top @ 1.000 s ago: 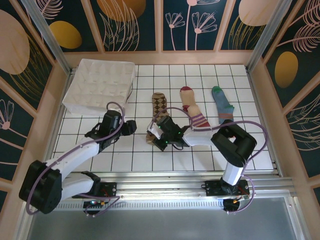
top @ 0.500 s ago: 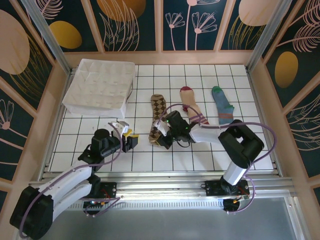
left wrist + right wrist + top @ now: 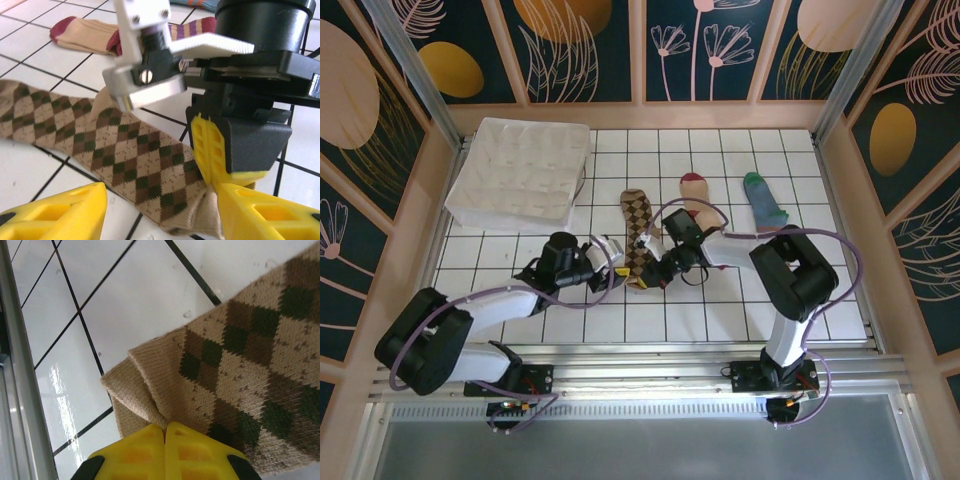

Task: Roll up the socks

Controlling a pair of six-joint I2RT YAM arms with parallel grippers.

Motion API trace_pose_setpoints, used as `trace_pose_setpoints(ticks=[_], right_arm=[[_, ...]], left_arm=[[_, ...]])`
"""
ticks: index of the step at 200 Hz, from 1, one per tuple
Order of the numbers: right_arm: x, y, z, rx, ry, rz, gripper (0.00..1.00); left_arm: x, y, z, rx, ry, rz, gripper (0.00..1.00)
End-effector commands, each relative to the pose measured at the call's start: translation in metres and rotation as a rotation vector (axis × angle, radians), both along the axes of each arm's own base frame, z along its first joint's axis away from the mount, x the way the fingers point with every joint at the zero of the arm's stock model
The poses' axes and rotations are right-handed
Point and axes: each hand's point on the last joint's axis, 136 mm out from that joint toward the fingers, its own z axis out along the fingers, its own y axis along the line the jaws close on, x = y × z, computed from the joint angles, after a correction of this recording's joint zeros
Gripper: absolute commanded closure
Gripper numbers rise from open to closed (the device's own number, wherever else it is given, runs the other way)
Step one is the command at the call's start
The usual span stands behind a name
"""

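Matt knitted cloth of the argyle sock (image 3: 240,365) is showing a rough, fuzzy weave against the smooth yellow plastic of the right gripper (image 3: 165,432), while the glossy white table (image 3: 140,295) is catching glare beside a dull grey metal rail (image 3: 17,390)

I've drawn my left end effector (image 3: 612,263) back and swung it in beside the cuff of the argyle sock (image 3: 638,215), which my right end effector (image 3: 645,276) has nudged rightward.

Robot test booth, floral wall panels (image 3: 570,50), gridded tabletop (image 3: 720,312), aluminium rail (image 3: 650,385)
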Motion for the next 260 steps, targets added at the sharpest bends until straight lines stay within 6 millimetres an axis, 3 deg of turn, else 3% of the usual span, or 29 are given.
trace_pose_setpoints(ticks=[1,104,191,216,260], right_arm=[[-0.005,-0.003,0.0,0.006,0.101,-0.003,1.0],[0.006,-0.012,-0.003,-0.002,0.183,-0.026,1.0],[0.005,-0.015,-0.005,0.005,0.223,-0.032,1.0],[0.004,-0.014,-0.004,0.012,0.234,-0.03,1.0],[0.006,-0.013,-0.002,0.016,0.232,-0.03,0.97]], left_arm=[[-0.005,-0.012,0.005,0.029,-0.075,-0.119,0.38],[-0.014,-0.029,-0.043,0.134,0.012,-0.253,0.37],[-0.024,-0.036,-0.066,0.157,0.079,-0.307,0.44],[-0.022,-0.041,-0.067,0.15,0.096,-0.307,0.55],[-0.022,-0.048,-0.066,0.137,0.183,-0.309,0.94]])
